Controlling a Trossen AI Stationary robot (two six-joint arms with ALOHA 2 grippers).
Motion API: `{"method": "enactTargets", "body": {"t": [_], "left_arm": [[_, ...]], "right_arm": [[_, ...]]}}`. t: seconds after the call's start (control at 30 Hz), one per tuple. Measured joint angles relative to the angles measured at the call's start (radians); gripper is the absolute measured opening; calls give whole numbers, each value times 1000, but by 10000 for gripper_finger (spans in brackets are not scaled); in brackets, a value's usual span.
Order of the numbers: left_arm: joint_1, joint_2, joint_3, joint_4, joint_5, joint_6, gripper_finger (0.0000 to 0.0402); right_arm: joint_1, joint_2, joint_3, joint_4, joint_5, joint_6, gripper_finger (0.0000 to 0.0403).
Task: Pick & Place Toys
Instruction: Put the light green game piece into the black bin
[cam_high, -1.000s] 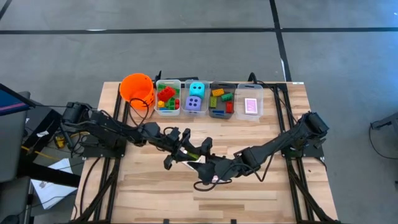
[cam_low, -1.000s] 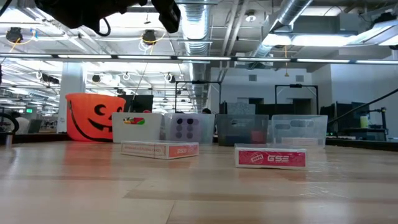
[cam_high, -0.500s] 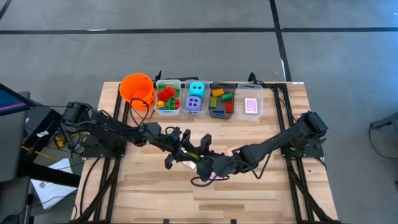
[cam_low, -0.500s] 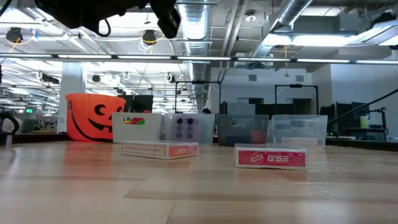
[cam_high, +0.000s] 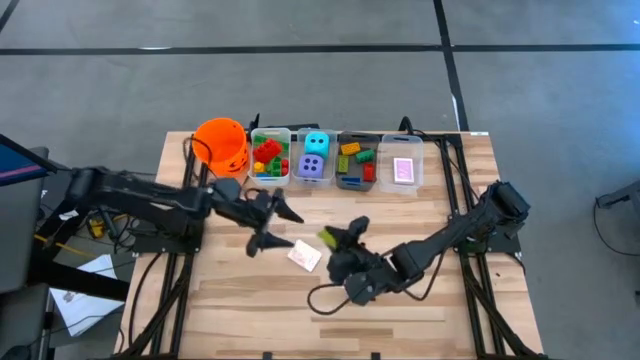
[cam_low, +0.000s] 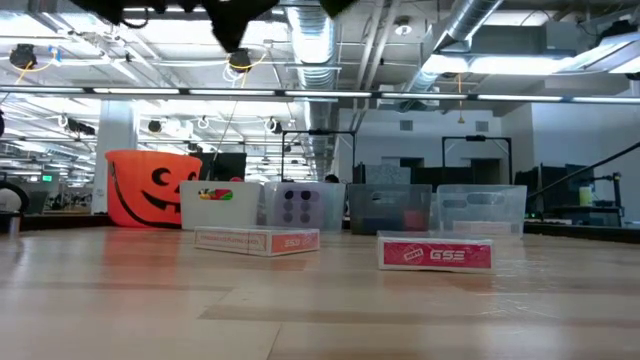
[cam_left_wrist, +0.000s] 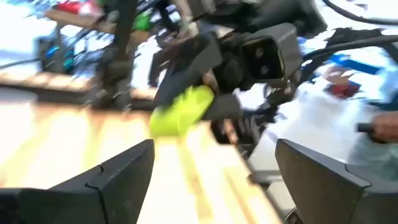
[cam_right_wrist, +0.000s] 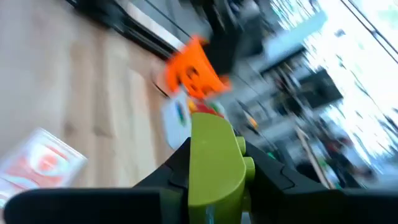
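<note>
Wooden table (cam_high: 240, 300) spreads under both arms. We see the right gripper (cam_high: 343, 236) near its middle, fingers clamped on a green brick (cam_right_wrist: 215, 163) that juts out past their tips. Beside it, the left gripper (cam_high: 276, 224) hangs with fingers spread, holding nothing.

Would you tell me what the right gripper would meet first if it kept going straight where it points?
Probably the orange bucket: the right gripper, shut on a green brick, points toward it, though depth is unclear.

Four clear bins (cam_high: 270, 136), two dice (cam_high: 317, 143), one bucket (cam_high: 220, 143)
</note>
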Motion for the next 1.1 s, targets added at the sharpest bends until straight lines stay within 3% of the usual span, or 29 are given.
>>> {"method": "enactTargets", "body": {"t": [0.13,0.23,0.37,0.5,0.63,0.73,0.93,1.1], "left_arm": [[6,-129,-4,-182,-67,-3,329],[6,-196,-38,-200,-102,-11,323],[6,-255,-76,-195,-127,-14,313],[6,-264,-111,-182,-137,-15,305],[6,-244,-123,-182,-137,-17,301],[6,-223,-124,-182,-137,-18,301],[6,-190,-123,-175,-137,-23,301],[6,-186,-123,-183,-137,-68,301]], "right_arm": [[-19,0,0,-239,136,300,87],[-74,0,0,-459,159,605,87],[-189,0,0,-762,100,1018,87],[-326,0,-9,-943,-1,1236,87],[-457,0,-26,-915,-48,1213,87],[-552,0,-41,-756,-125,1042,88],[-737,0,-73,-353,-444,686,105],[-851,0,-81,-355,-600,687,98]]}}
